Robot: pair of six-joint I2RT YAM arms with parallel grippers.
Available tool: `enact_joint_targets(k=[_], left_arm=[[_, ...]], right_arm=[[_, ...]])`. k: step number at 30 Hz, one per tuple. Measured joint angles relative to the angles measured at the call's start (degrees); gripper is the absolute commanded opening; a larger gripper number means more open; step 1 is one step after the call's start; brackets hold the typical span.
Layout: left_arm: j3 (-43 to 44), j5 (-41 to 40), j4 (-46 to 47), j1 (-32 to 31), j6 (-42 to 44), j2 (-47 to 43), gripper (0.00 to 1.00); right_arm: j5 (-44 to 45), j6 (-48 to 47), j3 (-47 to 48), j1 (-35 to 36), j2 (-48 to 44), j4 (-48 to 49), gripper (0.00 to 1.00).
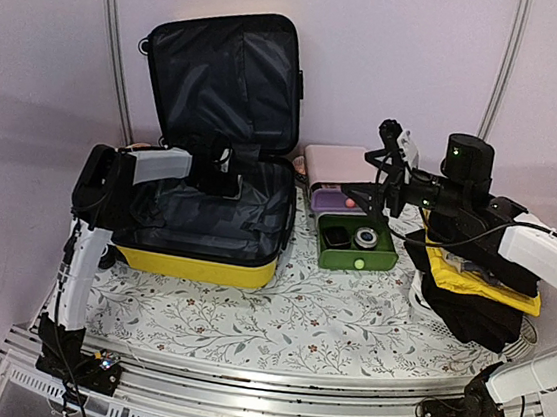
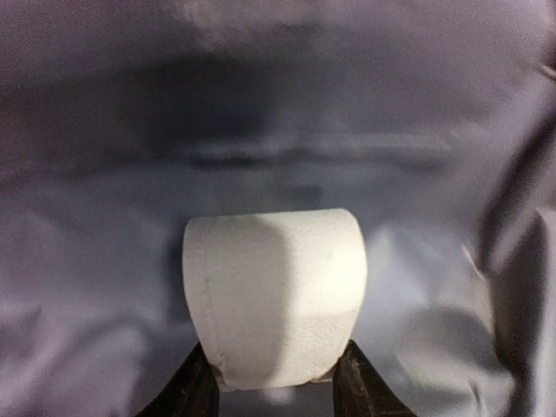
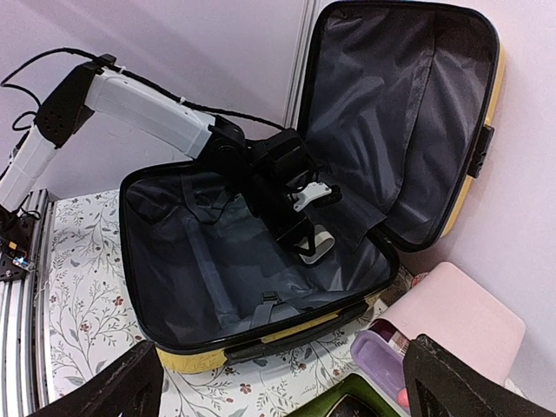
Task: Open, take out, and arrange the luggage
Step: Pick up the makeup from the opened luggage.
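Luggage (image 1: 202, 260) sitting open at worktop (image 1: 296, 321) left, lid standing upright. Left end effector (image 2: 274, 382) pinching a white roll (image 2: 274, 295) inside the lower half. Right end effector (image 3: 287, 391) hanging wide, empty. Shell is looking stiff, glossy and likely slippery, so I'm favouring a grip on the rim, not the limp lining (image 3: 391, 113).

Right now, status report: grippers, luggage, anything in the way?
Left gripper shut on white object inside open yellow suitcase. Right gripper open, above pink drawer box. No obstruction seen.

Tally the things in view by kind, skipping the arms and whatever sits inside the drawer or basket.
suitcase: 1
drawer box: 1
basket: 1
white roll: 1
total: 4
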Motion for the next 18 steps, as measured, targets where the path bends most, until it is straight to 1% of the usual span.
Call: enact_joint_targets(k=[2,4,6,8,10,11,13,16,18], left_arm=[[-4.02,3.37,0.94,0.02,0.33,-3.48,0.37],[-9.49,9.35,2.60,0.13,0.28,-8.79,0.37],[-16.00,18.38,6.75,0.35,-0.81,-15.87,0.36],[-21.66,27.50,12.90,0.37,-3.67,-22.27,0.36],[-28.44,37.13,23.06,0.24,-9.09,-29.07,0.37],[-31.01,40.52,27.61,0.13,-11.93,-31.41,0.37],[-37.09,46.69,40.52,-0.37,-19.69,-35.76,0.38],[-43.50,52.26,59.17,-2.16,-32.24,-38.42,0.38],[-45.51,53.96,68.24,-4.13,-38.95,-38.29,0.39]], right_arm=[[-0.02,0.04,0.00,0.00,-0.52,0.02,0.99],[-0.22,0.33,0.00,0.00,-0.70,0.04,0.99],[-0.15,1.64,0.00,0.00,-0.66,0.04,0.99],[0.35,4.42,0.28,-0.02,-0.42,-0.11,0.99],[0.50,7.56,1.86,-0.04,0.57,-0.98,0.99],[0.11,8.98,3.10,-0.13,1.36,-1.68,0.99],[-1.62,11.30,5.44,-0.35,3.04,-2.23,0.99],[-3.10,13.88,6.25,-0.24,4.11,-1.75,0.99],[-0.57,14.67,4.70,1.88,3.76,0.52,0.99]])
